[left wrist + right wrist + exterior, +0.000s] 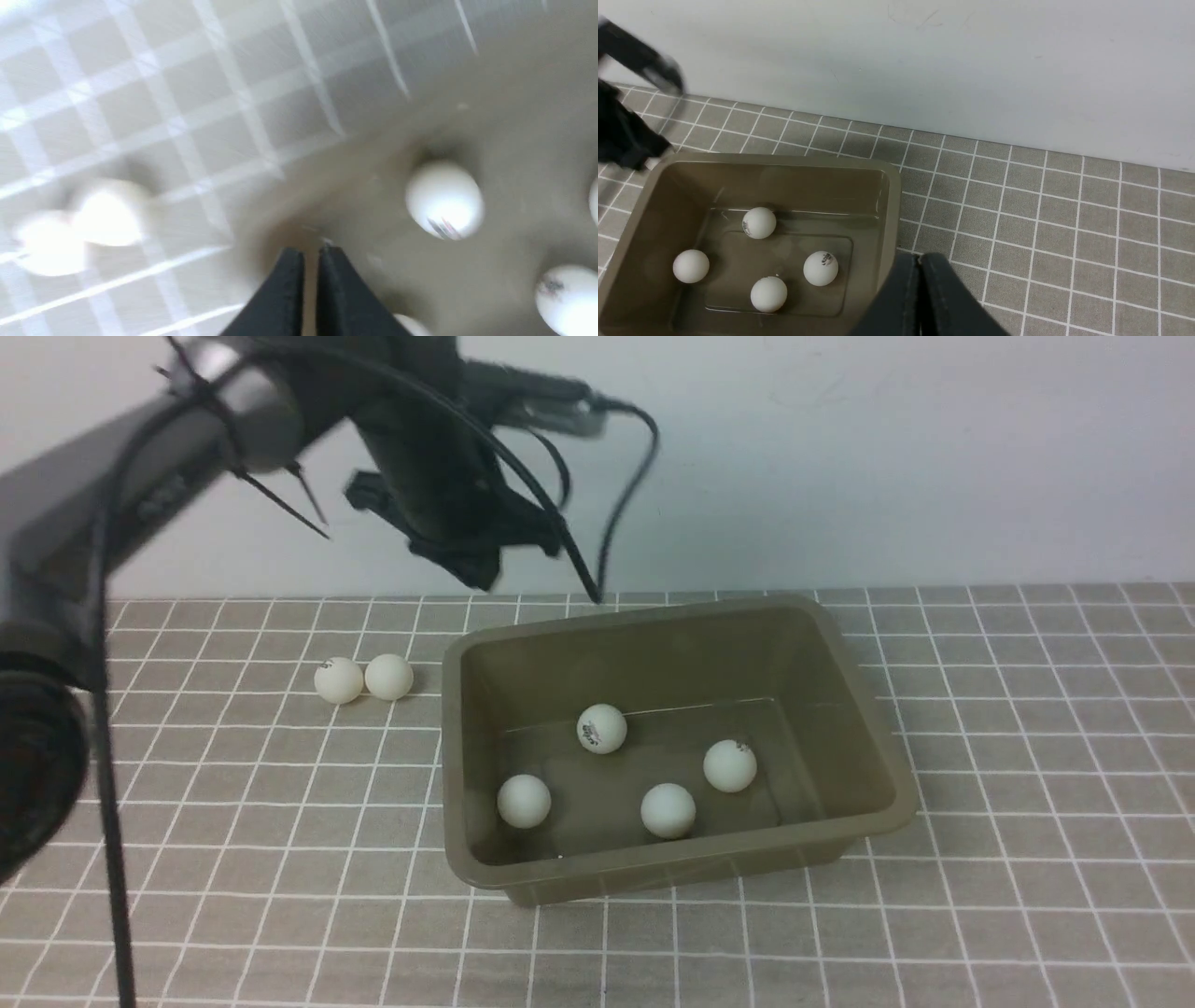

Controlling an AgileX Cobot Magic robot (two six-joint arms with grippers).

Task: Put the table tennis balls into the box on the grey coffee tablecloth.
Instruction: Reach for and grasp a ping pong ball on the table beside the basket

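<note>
Progress is standing at four of six: four table tennis balls [602,728] are lying in the box [709,653] on the grey coffee tablecloth [1027,756], while two remaining balls [338,679] are sitting on the cloth just left of it. The left gripper [310,252] and right gripper [920,259] are both hanging pressed together, empty.

Table draped in a grey-brown tablecloth [1027,756] gridded with thin white lines, olive-brown box [653,875] near centre, white ball [338,679] touching second ball [388,676] left of box.

White balls [602,728], some w/ dark logo; olive-brown glossy box [454,756]; grey-brown cloth [1027,756] w/ thin white grid; pale wall [934,457].
</note>
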